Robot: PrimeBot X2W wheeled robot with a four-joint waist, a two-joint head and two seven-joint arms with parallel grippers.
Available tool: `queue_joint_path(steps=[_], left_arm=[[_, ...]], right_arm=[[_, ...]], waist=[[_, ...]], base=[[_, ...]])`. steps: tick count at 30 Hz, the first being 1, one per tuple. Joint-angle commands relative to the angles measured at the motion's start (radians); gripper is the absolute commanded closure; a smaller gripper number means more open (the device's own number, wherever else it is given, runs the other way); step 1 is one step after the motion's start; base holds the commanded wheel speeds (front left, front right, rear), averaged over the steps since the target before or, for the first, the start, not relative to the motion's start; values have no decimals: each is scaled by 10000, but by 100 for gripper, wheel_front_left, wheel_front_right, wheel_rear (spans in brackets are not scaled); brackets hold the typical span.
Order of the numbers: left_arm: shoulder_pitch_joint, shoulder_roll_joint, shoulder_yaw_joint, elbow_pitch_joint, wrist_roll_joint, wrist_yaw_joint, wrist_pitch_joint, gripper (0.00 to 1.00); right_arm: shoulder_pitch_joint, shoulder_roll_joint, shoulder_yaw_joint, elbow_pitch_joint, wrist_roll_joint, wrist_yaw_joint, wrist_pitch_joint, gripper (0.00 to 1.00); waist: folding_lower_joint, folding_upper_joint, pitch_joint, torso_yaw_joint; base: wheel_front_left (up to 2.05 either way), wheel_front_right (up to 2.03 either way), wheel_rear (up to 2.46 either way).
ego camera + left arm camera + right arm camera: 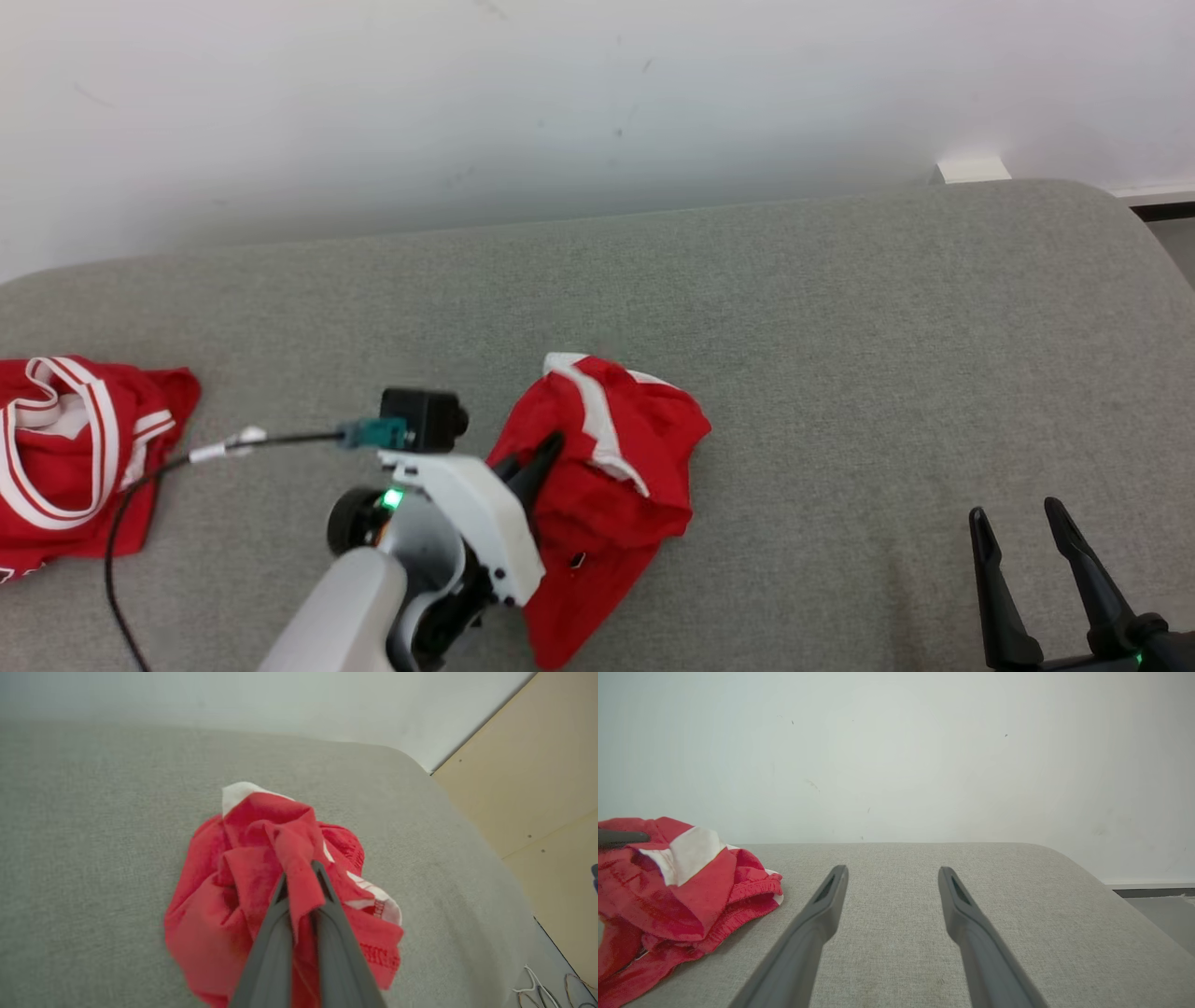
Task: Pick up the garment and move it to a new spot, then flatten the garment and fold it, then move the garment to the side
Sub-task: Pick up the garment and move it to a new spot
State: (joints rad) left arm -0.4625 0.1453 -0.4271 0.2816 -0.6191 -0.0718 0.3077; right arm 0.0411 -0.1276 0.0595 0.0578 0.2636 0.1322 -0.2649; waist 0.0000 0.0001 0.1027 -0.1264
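Observation:
A crumpled red garment (607, 476) with white trim lies bunched near the middle of the grey padded surface (840, 327). My left gripper (541, 457) is shut on a fold of it; the left wrist view has red cloth (261, 891) pinched between the two dark fingers (327, 924). In the right wrist view the same garment (668, 891) sits at the left. My right gripper (1018, 518) stands open at the lower right, above bare padding, with nothing between its fingers (822, 914).
A second red garment with white stripes (75, 448) lies at the left edge of the surface. A black cable (140, 485) trails from my left wrist. A white wall (560, 93) rises behind; the surface drops off at right toward the floor (537, 788).

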Motion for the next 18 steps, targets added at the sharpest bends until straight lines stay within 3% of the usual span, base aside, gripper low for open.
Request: queue_joint_path(steps=[1, 6, 7, 8, 9, 14, 18], left_arm=[[261, -40, 62, 673, 256, 120, -597, 100], [320, -125, -249, 2693, 1047, 364, -2025, 100], [273, -188, -228, 3034, 1108, 438, -2366, 85], [226, -225, -230, 3332, 1211, 490, -2681, 53], [184, -227, -294, 3591, 1346, 512, -3013, 3], [198, -306, -353, 4195, 1678, 641, -4614, 0], [569, -351, -353, 3880, 2099, 895, -5591, 0]], right_arm=[[-127, 14, 52, 20, 41, -28, 9, 0], [-232, 66, 236, 205, 10, -28, 9, 0], [-249, 79, 275, 238, -3, -28, 9, 0], [-263, 90, 296, 262, -25, -28, 9, 0], [-270, 107, 319, 289, -50, -28, 9, 0], [-205, 117, 328, 394, -95, -28, 9, 0], [-1, 97, 49, 343, -161, -28, 9, 0]], waist=[[0, -1, 54, -28], [0, -1, 81, -2], [0, -1, 75, 5], [0, -1, 68, 19], [0, -1, 52, 33], [0, -1, -94, 113], [0, -1, -374, 338]], base=[[0, 0, 0], [0, 0, 0], [0, 0, 0], [0, 0, 0], [0, 0, 0], [0, 0, 0], [0, 0, 0]])
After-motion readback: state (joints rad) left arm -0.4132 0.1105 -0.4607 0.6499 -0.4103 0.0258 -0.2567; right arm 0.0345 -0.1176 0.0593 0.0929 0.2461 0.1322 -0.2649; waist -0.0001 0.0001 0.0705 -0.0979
